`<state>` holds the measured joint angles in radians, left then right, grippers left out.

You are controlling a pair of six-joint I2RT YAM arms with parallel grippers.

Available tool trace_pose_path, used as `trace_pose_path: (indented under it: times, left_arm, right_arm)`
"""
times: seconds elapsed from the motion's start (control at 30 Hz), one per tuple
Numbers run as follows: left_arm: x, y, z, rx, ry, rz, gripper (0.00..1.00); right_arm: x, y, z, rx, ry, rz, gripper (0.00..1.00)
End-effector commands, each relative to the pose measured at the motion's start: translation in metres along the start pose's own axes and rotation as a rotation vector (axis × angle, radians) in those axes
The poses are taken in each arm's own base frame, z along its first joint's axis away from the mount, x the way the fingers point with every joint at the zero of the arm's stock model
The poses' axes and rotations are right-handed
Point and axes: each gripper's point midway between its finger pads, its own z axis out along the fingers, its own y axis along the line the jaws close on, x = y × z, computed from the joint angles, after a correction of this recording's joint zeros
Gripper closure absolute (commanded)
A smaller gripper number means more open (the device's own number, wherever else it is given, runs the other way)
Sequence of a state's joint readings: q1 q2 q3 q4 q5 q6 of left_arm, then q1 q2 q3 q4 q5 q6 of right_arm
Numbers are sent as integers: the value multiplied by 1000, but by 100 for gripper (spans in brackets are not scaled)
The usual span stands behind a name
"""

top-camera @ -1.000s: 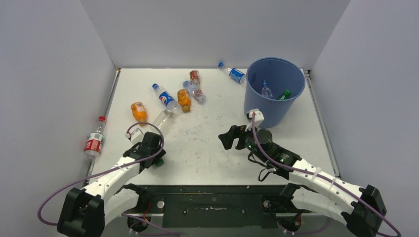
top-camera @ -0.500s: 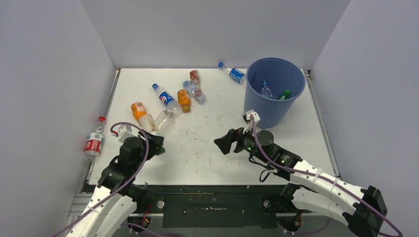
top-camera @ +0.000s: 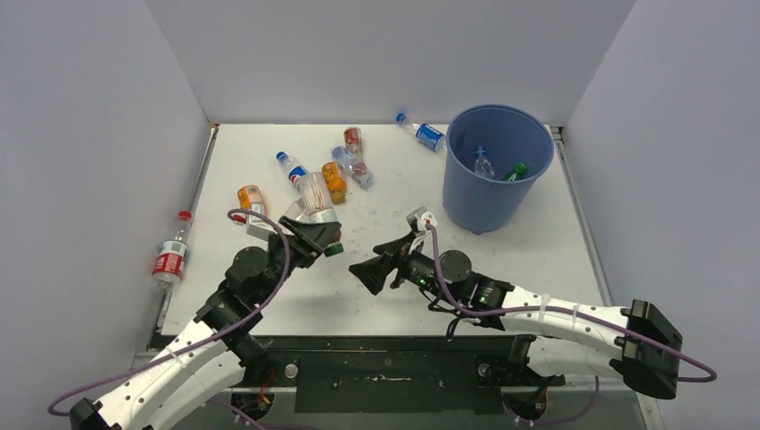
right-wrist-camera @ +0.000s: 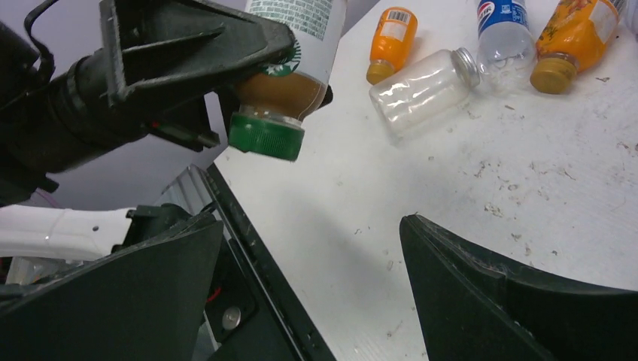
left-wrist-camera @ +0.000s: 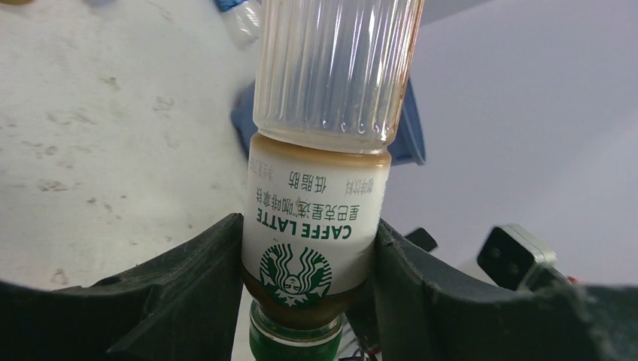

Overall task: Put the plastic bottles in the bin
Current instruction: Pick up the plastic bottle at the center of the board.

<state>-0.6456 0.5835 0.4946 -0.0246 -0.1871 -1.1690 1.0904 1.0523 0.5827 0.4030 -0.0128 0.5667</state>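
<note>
Plastic bottles (top-camera: 333,182) are lying scattered on the bench (top-camera: 394,215), two sitting inside the bin (top-camera: 468,208). The left claw (top-camera: 315,235) is clamping a green-capped latte bottle (top-camera: 315,195) cap-down above the bench, while the right claw (top-camera: 363,269) is gaping empty nearby.

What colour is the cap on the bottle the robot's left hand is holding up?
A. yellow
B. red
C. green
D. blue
C: the left gripper is shut on the latte bottle, and the cap at its lower end is plainly green in both wrist views.
</note>
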Motion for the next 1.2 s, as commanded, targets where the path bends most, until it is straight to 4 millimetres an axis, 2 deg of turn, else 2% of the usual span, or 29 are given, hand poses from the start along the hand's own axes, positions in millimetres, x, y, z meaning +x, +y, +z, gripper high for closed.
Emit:
trace_pose_path:
  times: [0.0,0.13,0.57,0.67,0.77,0.93,1.0,1.03,1.1,1.17]
  left_arm:
    - [-18,-65,-3,217,-121,-45,78]
    - [-14,-71,-3,244,-124,-57,79]
    - [3,-86,-4,297,-73,-55,82]
    - [8,-91,-5,306,-59,-43,83]
    - [13,-93,-6,307,-53,-20,83]
    - [18,-93,-6,309,-48,-6,83]
    - [19,-93,-6,307,-49,1,80]
    - [19,-93,-6,306,-50,4,75]
    - [18,-92,-5,297,-54,13,58]
    - [15,-90,-6,283,-64,46,33]
  right_arm:
    - [-66,32,15,-75,-236,76,9]
    - [-71,41,24,-87,-247,90,8]
    - [-77,35,36,-39,-281,128,1]
    - [-77,34,41,-27,-279,132,11]
    - [-74,33,44,-25,-274,137,24]
    - [-72,33,45,-27,-264,136,60]
    - [-73,37,43,-44,-261,129,78]
    - [-72,37,42,-43,-257,126,92]
    - [-71,36,40,-38,-243,124,95]
    - [-71,36,36,-34,-227,106,95]
